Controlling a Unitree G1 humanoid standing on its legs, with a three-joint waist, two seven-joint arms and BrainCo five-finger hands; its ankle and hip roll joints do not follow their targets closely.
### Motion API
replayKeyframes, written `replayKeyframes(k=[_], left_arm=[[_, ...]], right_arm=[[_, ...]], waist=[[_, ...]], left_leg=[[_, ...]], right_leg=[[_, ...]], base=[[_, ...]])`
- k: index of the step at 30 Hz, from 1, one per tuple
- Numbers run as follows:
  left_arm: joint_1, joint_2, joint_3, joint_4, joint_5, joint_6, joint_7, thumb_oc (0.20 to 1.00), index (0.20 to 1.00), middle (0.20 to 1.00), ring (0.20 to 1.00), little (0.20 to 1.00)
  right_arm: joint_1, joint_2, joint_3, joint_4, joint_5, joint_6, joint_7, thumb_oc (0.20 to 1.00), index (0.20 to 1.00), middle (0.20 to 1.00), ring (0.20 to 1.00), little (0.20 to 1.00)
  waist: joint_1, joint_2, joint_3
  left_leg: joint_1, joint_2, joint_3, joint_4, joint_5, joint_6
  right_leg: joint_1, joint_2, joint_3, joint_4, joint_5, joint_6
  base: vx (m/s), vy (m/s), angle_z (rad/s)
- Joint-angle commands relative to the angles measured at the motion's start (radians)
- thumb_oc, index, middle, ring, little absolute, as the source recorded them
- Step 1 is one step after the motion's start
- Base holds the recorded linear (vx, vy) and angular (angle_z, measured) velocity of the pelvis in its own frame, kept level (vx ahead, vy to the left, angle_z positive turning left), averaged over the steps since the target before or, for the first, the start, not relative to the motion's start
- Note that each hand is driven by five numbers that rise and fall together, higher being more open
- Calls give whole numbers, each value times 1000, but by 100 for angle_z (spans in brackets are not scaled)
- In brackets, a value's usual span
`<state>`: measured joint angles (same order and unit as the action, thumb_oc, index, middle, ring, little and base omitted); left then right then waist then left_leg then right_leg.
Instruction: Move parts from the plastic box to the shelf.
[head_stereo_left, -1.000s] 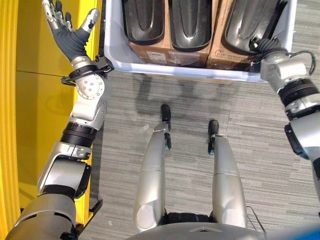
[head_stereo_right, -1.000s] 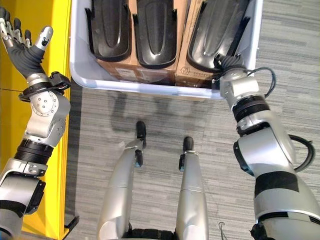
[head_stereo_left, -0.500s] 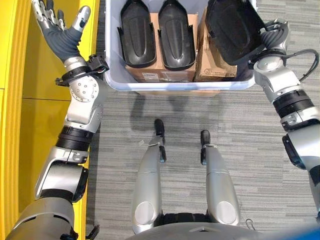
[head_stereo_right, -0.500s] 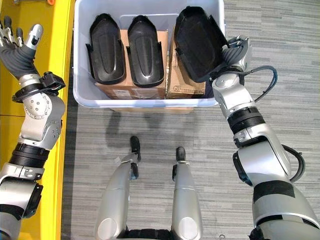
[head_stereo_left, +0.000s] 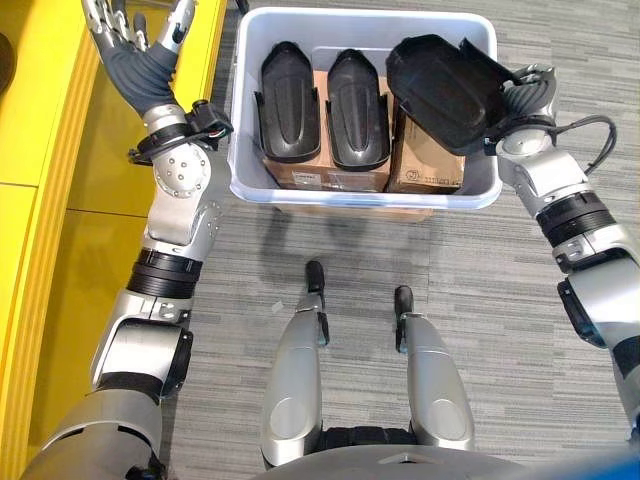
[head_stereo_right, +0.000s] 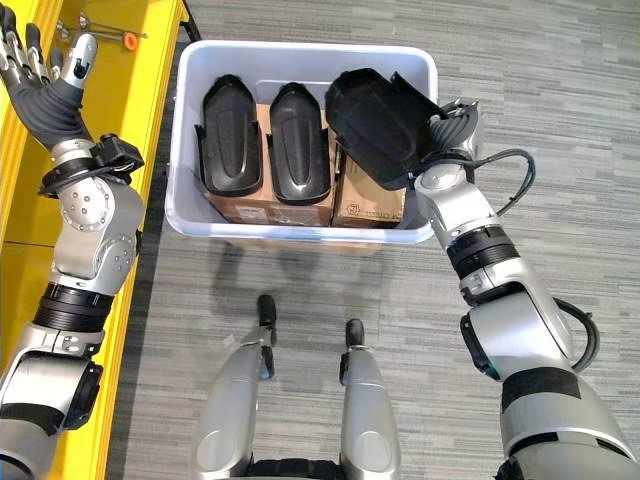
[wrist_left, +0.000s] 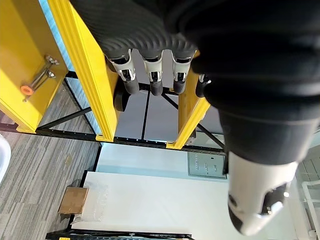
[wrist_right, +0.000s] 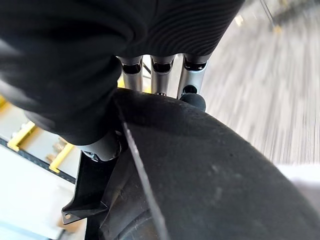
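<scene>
Right eye view: right hand clamped on black moulded part, lifted over the plastic box; left hand fingers spread over the yellow shelf. Best to clear the box rim fully, keeping the part level, before swinging it to the shelf.

We record a pale lavender-white plastic box on a grey floor whose carpet carries fine streaks in lighter and darker grey. The shelf is bright yellow, its uprights black. Inside the box we see brown cardboard cartons, one with a small white label panel. The two parts lying on the cartons are matte black; the lifted part is the same black, with a faint sheen along its rim. The right robot hand and the left robot hand both show silver fingers, dark tips and a black ribbed cover. On the shelf lies a silver rod with an orange end.
</scene>
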<state>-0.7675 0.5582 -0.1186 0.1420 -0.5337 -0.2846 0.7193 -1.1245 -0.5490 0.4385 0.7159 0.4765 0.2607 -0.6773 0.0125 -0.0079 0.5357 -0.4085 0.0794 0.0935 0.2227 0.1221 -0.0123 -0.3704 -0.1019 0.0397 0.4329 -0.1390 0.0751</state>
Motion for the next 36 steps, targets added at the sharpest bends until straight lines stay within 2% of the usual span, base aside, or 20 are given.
replayKeyframes(k=[1,5,10,16,18,20,23,26,29,30,31,32,33,34,35,36], left_arm=[[-14,-6,-4,-13,29,-20,-6,1000,1000,1000,1000,1000],[-1,-31,-7,-26,46,-9,0,1000,1000,1000,1000,1000],[30,-61,-16,-45,70,7,17,1000,1000,1000,1000,1000],[88,-105,-27,-54,79,56,-3,1000,1000,1000,1000,1000],[134,-127,-32,-49,49,111,-77,1000,1000,1000,1000,1000],[151,-133,-43,-47,27,131,-106,1000,1000,1000,1000,1000],[186,-155,-75,-46,8,186,-207,1000,1000,1000,1000,1000],[190,-167,-113,-36,5,209,-229,1000,1000,1000,1000,1000],[179,-185,-177,-7,0,264,-290,1000,1000,1000,1000,1000],[174,-188,-204,-4,51,320,-315,1000,1000,1000,1000,1000],[192,-185,-214,-31,47,346,-354,1000,1000,1000,1000,1000],[224,-186,-219,-51,67,349,-399,1000,1000,1000,1000,1000],[400,-115,-208,-164,109,303,-549,1000,1000,1000,1000,1000],[408,-112,-206,-168,106,301,-553,1000,1000,1000,1000,1000],[489,-85,-186,-200,119,259,-599,1000,1000,1000,1000,1000],[512,-77,-177,-202,107,247,-618,1000,1000,1000,1000,1000]], right_arm=[[24,21,-72,-70,155,-223,2,200,200,200,200,200],[93,83,-129,-158,339,-297,91,200,200,200,200,200],[192,170,-142,-235,500,-336,171,200,200,200,200,200],[283,265,-121,-288,491,-355,201,200,200,200,200,200],[321,296,-101,-320,474,-346,208,200,200,200,200,200],[335,305,-93,-332,468,-351,211,200,200,200,200,200],[353,330,-78,-357,462,-338,222,200,200,200,200,200],[357,341,-75,-360,458,-337,233,200,200,200,200,200],[368,353,-68,-375,446,-348,226,200,200,200,200,200],[375,354,-70,-387,446,-352,221,200,200,200,200,200],[391,347,-79,-414,440,-349,208,200,200,200,200,200],[409,336,-87,-441,435,-349,194,200,200,200,200,200],[496,291,-150,-514,400,-349,199,200,200,200,200,200],[501,290,-152,-516,397,-348,202,200,200,200,200,200],[522,284,-179,-525,377,-334,213,200,200,200,200,200],[525,283,-189,-523,373,-322,221,200,200,200,200,200]], waist=[[10,-18,-88],[2,-17,-116],[-1,-13,-155],[7,-9,-205],[13,-12,-225],[16,-15,-231],[15,-14,-244],[13,-13,-248],[-2,-13,-258],[-10,-12,-266],[-14,-9,-274],[-16,-8,-279],[11,3,-283],[11,3,-283],[30,17,-278],[36,21,-277]], left_leg=[[33,-28,-48,42,-196,-15],[77,-28,-49,12,-193,-19],[135,-23,-54,-22,-184,-22],[205,-22,-72,-58,-174,-26],[238,-27,-80,-62,-179,-23],[248,-32,-80,-59,-185,-21],[270,-38,-69,-60,-196,-12],[276,-43,-68,-62,-202,-3],[277,-57,-91,-62,-211,15],[276,-62,-105,-70,-208,18],[270,-64,-122,-83,-196,21],[271,-72,-139,-93,-197,25],[248,-90,-202,-97,-193,31],[247,-91,-205,-95,-193,31],[246,-96,-245,-103,-180,32],[245,-95,-257,-107,-175,33]], right_leg=[[51,13,-53,-82,-19,-50],[95,9,-48,-114,-15,-44],[157,1,-47,-141,-14,-41],[247,-6,-55,-175,-20,-42],[293,-14,-63,-202,-12,-36],[307,-19,-65,-214,-6,-32],[324,-36,-63,-250,25,-10],[334,-44,-47,-264,36,1],[347,-39,10,-264,35,17],[353,-29,37,-265,32,18],[349,-12,64,-267,34,16],[356,-1,81,-265,20,15],[365,30,104,-263,-4,2],[366,30,102,-261,-7,2],[362,48,103,-226,-29,-11],[363,56,101,-211,-41,-18]], base=[[0,0,0],[27,1,1],[70,-2,5],[121,39,11],[175,96,14],[113,75,15],[74,79,6],[20,30,0],[2,-25,5],[-40,-69,23],[-33,-75,42],[-162,-153,98],[-130,-130,123],[-181,-150,137],[-71,-66,128],[-84,-83,96]])
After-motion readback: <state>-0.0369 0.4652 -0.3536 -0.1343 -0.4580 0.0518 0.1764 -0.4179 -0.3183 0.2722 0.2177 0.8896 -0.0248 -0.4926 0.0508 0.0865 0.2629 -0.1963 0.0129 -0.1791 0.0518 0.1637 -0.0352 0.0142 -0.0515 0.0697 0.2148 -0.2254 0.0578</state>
